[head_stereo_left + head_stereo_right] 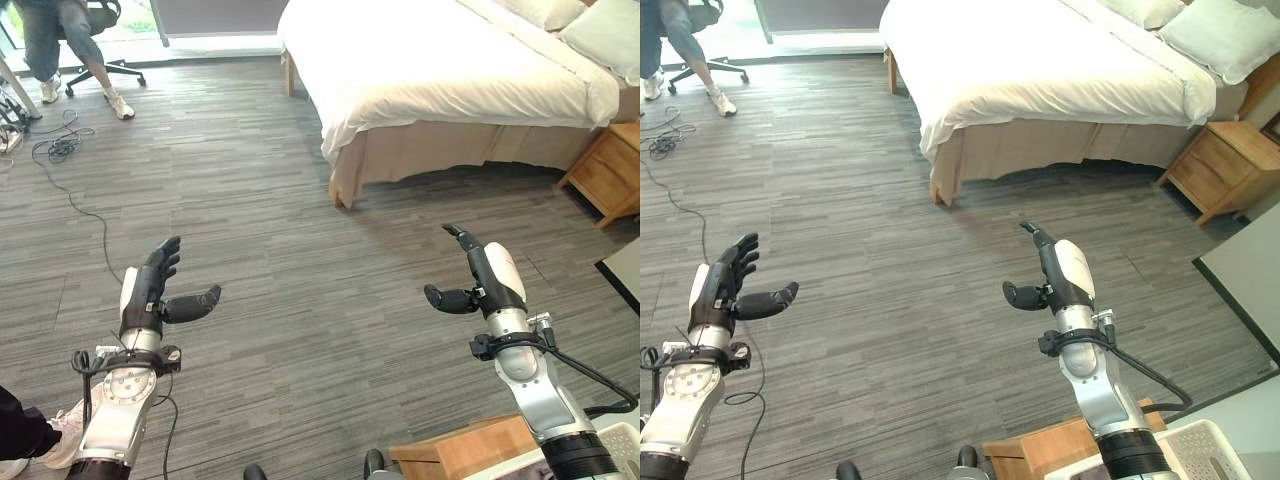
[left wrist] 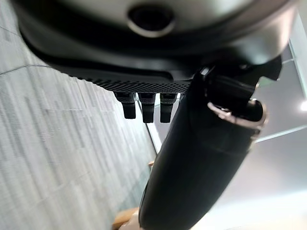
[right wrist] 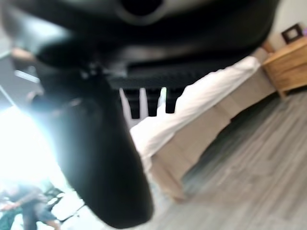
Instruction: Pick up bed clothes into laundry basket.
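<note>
A bedroom with a grey wood-grain floor (image 1: 300, 200), seen from the robot's head looking down. At about one o'clock stands a bed (image 1: 440, 70) covered by a white sheet (image 1: 400, 60) that hangs over its near edge, with pale pillows (image 1: 605, 35) toward two o'clock. A wooden nightstand (image 1: 608, 172) sits just beside the bed at about three o'clock. The left hand (image 1: 150, 290) is raised over bare floor at about eight o'clock, released, with fingers straight and thumb spread sideways, holding nothing. The right hand (image 1: 480, 275) is raised at about four o'clock, also relaxed and empty, fingers pointing toward the bed and well apart from it. Part of a white laundry basket (image 1: 1200, 445) shows at five o'clock, next to a low wooden piece (image 1: 1050, 450). At eleven o'clock a person (image 1: 60, 50) sits on an office chair (image 1: 100, 40), with cables (image 1: 55, 145) lying loose on the floor nearby.
</note>
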{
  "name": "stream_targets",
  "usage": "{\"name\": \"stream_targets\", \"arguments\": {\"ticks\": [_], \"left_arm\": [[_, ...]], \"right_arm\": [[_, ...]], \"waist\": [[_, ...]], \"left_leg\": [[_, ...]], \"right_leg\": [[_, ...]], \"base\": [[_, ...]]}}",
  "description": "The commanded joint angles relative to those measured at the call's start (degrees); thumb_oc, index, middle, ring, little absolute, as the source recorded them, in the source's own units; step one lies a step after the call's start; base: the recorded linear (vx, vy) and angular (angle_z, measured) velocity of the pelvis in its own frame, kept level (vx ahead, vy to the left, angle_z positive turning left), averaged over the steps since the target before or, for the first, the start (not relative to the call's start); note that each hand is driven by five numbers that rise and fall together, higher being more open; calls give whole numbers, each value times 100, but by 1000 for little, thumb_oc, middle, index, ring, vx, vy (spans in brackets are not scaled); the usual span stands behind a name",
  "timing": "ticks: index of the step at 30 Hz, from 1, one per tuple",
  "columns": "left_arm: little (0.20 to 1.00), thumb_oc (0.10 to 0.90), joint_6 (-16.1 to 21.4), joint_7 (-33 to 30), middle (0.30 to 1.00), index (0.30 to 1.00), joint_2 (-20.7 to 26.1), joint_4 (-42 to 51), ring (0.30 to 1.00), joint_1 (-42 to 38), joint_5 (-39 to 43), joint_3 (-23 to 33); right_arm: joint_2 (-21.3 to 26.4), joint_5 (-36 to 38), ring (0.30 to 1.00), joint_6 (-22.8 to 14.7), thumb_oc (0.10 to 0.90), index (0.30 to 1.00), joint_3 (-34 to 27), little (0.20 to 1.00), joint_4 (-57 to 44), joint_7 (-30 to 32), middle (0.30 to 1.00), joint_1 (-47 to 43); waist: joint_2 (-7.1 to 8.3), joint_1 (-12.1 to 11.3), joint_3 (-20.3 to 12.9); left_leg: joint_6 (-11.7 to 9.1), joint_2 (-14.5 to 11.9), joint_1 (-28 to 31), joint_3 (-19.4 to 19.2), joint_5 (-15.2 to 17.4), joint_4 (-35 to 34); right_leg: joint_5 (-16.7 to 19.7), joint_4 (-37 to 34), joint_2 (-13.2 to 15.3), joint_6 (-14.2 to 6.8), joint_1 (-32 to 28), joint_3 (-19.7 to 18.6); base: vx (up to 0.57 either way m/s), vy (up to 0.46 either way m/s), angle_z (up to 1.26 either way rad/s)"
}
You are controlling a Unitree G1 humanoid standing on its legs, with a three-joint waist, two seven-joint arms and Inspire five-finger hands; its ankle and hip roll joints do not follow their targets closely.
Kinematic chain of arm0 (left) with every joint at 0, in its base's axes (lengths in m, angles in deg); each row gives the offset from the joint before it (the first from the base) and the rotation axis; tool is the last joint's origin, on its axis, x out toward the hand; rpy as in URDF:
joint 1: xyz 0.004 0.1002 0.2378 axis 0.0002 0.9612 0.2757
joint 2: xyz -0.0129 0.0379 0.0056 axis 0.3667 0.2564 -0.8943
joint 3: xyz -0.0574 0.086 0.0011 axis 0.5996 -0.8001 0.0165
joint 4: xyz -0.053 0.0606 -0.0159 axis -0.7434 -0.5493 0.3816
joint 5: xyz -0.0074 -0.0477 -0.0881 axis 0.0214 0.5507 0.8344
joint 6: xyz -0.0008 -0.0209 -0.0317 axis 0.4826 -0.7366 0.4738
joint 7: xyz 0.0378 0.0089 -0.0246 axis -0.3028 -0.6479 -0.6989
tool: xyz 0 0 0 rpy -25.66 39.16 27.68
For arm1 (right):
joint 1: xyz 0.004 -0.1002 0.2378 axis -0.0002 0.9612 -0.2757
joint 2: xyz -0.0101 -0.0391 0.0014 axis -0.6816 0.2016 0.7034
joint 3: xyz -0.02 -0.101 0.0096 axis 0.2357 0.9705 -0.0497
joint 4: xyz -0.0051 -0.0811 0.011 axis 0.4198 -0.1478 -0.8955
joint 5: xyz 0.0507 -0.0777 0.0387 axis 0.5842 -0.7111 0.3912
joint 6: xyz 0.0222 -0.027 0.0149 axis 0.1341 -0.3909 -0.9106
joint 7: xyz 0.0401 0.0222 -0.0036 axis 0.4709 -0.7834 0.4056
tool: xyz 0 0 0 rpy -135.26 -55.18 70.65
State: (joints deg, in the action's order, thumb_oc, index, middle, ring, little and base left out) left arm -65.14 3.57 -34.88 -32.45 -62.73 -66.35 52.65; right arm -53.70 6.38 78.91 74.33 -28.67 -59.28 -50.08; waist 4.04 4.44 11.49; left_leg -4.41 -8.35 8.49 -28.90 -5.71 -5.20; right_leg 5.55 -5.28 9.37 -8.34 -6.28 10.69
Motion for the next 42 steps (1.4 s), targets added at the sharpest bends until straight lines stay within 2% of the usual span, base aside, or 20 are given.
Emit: {"name": "stream_targets", "arguments": {"ticks": [1,11,12,13,14,16,21,31,34,37,38,39,40,41,42], "left_arm": [[900,800,538,143,900,900,-87,178,900,-145,-371,317],[900,800,421,313,900,900,-329,-50,900,217,-453,398],[900,800,86,324,900,900,-405,-571,900,-92,-559,-375],[900,800,73,392,900,900,-371,-485,900,-22,-587,-370],[900,800,93,466,900,900,-363,-441,900,43,-553,-326],[900,800,134,349,900,900,-356,-355,900,9,-486,-210],[900,800,166,-82,900,900,-209,-175,900,-306,-760,-44],[900,800,411,-567,900,900,77,897,900,-757,-1368,192],[900,800,450,-596,900,900,100,1008,900,-865,-1317,176],[900,800,459,-696,900,900,192,1076,900,-1103,-1255,52],[900,800,460,-696,900,900,192,1074,900,-1107,-1255,52],[900,800,431,-671,900,900,214,1059,900,-1191,-1247,-30],[900,800,428,-666,900,900,217,1041,900,-1238,-1228,-76],[900,800,430,-669,900,900,216,1039,900,-1244,-1229,-75],[900,800,431,-633,900,900,226,1044,900,-1284,-1194,-119]], "right_arm": [[219,352,900,-314,800,900,-444,900,-192,-286,900,225],[28,680,900,-443,800,900,-564,900,-290,-495,900,554],[-1081,1579,900,-359,800,900,-823,900,664,-258,900,948],[-1079,1552,900,-339,800,900,-834,900,698,-246,900,928],[-1036,1457,900,-307,800,900,-882,900,718,-188,900,819],[-769,878,900,-245,800,900,-841,900,559,24,900,606],[-483,421,900,-215,800,900,-852,900,63,257,900,333],[-15,128,900,-387,800,900,-788,900,-441,380,900,-149],[19,142,900,-428,800,900,-758,900,-510,404,900,-269],[113,79,900,-428,800,900,-599,900,-544,432,900,-567],[114,79,900,-428,800,900,-599,900,-541,432,900,-572],[125,82,900,-408,800,900,-586,900,-584,430,900,-589],[141,80,900,-406,800,900,-623,900,-616,431,900,-560],[143,81,900,-407,800,900,-627,900,-623,430,900,-560],[164,94,900,-407,800,900,-663,900,-637,434,900,-534]], "waist": [[6,183,-445],[-57,270,-483],[150,624,0],[166,565,-49],[213,429,-233],[264,276,-448],[197,261,-514],[95,276,-576],[83,277,-549],[30,324,-274],[32,322,-273],[5,350,-175],[-7,380,-127],[12,380,-109],[-13,398,-98]], "left_leg": [[-140,-182,123,333,852,30],[-246,-300,132,356,779,20],[198,-174,97,430,1620,672],[242,-91,95,439,1520,497],[326,130,34,437,1354,228],[393,333,-78,399,1253,78],[331,274,-140,307,1147,59],[292,269,-34,293,1116,40],[339,313,-14,344,1148,41],[526,446,168,419,1279,41],[527,450,168,415,1280,41],[552,450,236,422,1320,39],[547,448,260,443,1344,37],[551,430,200,334,1218,51],[536,437,265,468,1346,34]], "right_leg": [[-473,71,303,-197,17,254],[-575,43,232,-142,-75,350],[-486,1589,154,-346,927,104],[-537,1605,157,-341,796,62],[-592,1521,73,-393,362,-137],[-616,1089,28,-414,-17,-346],[-797,724,10,-311,18,-225],[-742,427,119,-282,-97,-33],[-759,617,160,-301,-1,-53],[-522,1940,330,-481,596,-237],[-527,1951,333,-483,603,-242],[-498,2323,315,-495,862,-179],[-579,2385,245,-456,1000,-155],[-484,2365,247,-387,1041,-90],[-676,2341,170,-407,1091,-126]], "base": [[14,-63,-6],[0,-22,-2],[-95,45,5],[-286,158,10],[-430,241,-15],[-308,194,-49],[-120,39,-16],[-28,0,-7],[4,32,-4],[18,100,-9],[42,71,-18],[81,47,-18],[9,12,-4],[90,7,1],[116,-21,5]]}}
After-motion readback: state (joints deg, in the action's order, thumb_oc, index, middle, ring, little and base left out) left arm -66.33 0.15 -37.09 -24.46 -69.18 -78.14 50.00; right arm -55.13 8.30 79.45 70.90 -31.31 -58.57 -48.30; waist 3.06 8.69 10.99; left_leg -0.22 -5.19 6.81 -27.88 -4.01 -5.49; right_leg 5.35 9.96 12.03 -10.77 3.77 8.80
